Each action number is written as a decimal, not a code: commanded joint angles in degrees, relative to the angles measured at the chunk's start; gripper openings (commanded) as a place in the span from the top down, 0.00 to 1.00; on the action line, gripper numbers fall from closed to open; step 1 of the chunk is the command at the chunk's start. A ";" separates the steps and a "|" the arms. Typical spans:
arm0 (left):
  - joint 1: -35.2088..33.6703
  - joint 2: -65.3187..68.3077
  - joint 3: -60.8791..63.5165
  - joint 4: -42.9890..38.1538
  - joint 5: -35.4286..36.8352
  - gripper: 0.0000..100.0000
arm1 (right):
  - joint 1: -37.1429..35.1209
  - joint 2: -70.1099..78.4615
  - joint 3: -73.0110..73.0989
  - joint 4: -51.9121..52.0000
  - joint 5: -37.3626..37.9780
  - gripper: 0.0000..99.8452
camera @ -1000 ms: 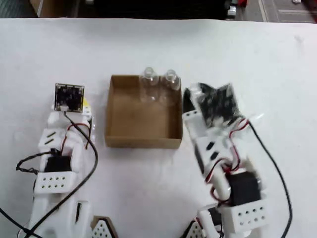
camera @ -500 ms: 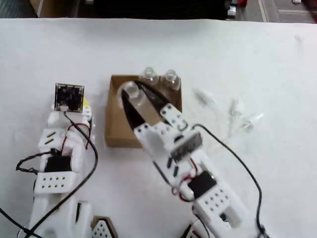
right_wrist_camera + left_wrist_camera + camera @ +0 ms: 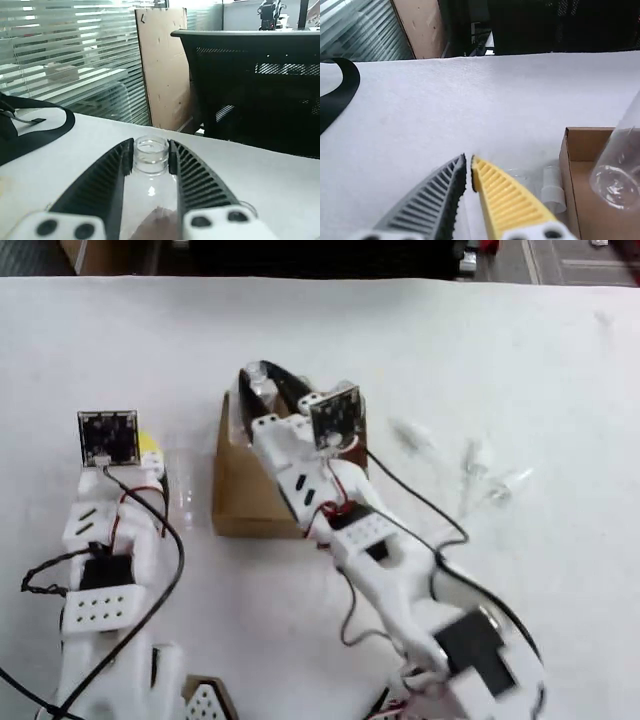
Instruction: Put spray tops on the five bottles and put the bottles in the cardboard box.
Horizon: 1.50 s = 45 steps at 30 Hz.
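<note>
The right pincer is closed on the neck of a clear bottle, one finger on each side just below the rim. The bottle stands upright, long axis vertical, mouth open and uppermost; no spray top is fitted. In the high view this pincer holds it over the 11 o'clock corner of the cardboard box; whether the base rests on the box floor cannot be determined. The left pincer is closed on nothing, low over the surface at 9 o'clock of the box. One spray top lies just beside the box's outer wall, ahead of the left pincer and roughly 7 o'clock from the held bottle. Further spray tops lie well apart at 4 o'clock. Assessment: capping is the outstanding step, and the left arm is the nearer to a spray top.
</note>
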 commanded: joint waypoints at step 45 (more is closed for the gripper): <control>-0.40 -1.63 -0.26 -2.20 0.88 0.97 | 2.07 29.32 -17.58 -20.09 11.34 0.91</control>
